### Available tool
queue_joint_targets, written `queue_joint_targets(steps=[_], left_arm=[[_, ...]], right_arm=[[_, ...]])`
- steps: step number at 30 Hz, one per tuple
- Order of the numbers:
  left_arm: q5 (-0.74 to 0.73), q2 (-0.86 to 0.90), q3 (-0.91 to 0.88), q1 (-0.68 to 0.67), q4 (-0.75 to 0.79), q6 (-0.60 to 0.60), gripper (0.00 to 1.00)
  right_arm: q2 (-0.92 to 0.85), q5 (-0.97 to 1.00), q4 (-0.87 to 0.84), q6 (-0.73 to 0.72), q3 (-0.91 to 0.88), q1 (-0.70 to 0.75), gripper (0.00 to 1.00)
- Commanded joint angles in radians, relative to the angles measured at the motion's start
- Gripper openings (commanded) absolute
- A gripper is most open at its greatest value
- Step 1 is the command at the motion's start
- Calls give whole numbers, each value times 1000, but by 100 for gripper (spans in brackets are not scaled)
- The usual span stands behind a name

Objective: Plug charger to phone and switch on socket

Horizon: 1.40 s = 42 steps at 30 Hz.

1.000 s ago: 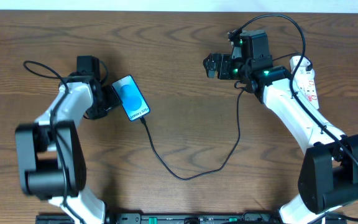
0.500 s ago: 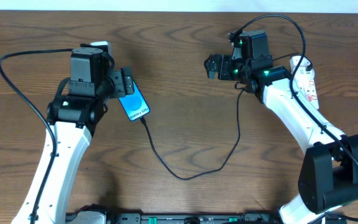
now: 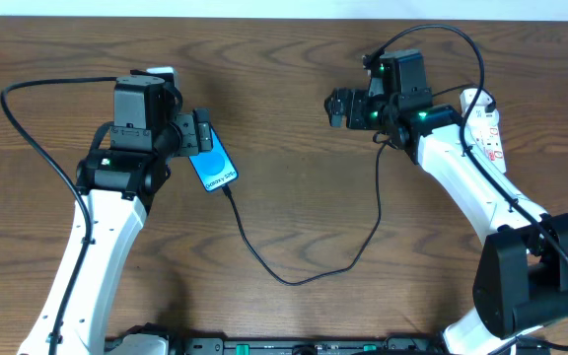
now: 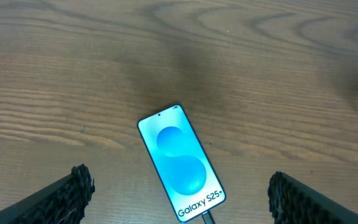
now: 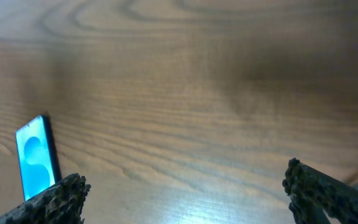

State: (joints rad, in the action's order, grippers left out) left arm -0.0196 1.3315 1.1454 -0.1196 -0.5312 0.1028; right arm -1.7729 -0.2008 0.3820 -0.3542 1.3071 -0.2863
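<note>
The phone (image 3: 215, 165) lies flat at the left of the table, blue screen up. In the left wrist view the phone (image 4: 180, 163) reads "Galaxy S25+", and the charger's plug (image 4: 207, 218) sits at its bottom edge. From there the thin black charger (image 3: 287, 282) loops across the table toward the right arm. My left gripper (image 3: 197, 133) hovers open high above the phone, holding nothing, its fingers (image 4: 67, 199) wide apart. My right gripper (image 3: 338, 106) is open and empty over bare wood. The white socket (image 3: 489, 133) lies far right, partly hidden by the right arm.
The wooden table's far edge meets a pale wall along the top of the overhead view. Thick black robot cables arc over both arms. The right wrist view shows the phone (image 5: 36, 158) at its left edge and bare wood between the fingers (image 5: 322, 193).
My left arm has lifted and swung up from low beside the phone, and its gripper has opened away from the phone. The phone, charger and right arm have stayed put.
</note>
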Motion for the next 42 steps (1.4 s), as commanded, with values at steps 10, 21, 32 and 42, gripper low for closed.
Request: queue_joint_targets(steps=[10,21,32,42], left_arm=[[13,9,11,5,-3,-16,92],[13,9,11,5,-3,-16,92],[13,9,11,5,-3,-16,92],[13,9,11,5,-3,-16,93]], right_arm=[[34,-69,325,156,181,146,99],[34,-132,700,312,523,497,99],[-44,-391,746,458,531,860,99],[-271,-427,666,633,531,855,99]])
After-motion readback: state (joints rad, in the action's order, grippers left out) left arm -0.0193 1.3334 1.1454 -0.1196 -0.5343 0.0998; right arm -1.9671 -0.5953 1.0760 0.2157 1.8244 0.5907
